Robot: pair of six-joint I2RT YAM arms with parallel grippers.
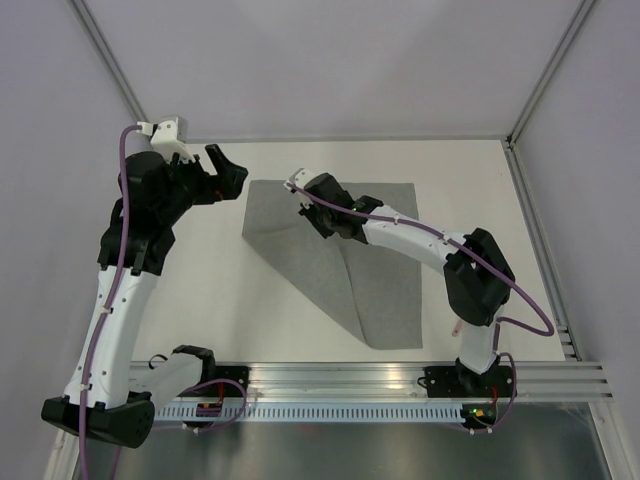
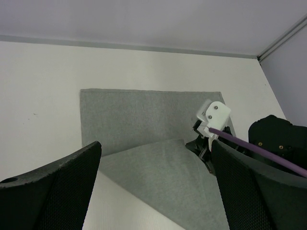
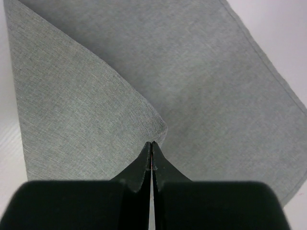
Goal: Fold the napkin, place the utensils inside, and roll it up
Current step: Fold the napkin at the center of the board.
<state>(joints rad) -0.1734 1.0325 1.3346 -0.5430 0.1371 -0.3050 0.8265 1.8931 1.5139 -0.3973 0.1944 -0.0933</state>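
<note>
Napkin (image 1: 335, 275) lies on the table (image 1: 200, 300) in front of you, with one flap folded over toward its middle. Your right end effector (image 3: 152, 146) is pressed together, pinching the raised corner of that flap. Your left end effector (image 1: 230, 168) hovers spread wide near the cloth's far left corner, gripping nothing.
</note>
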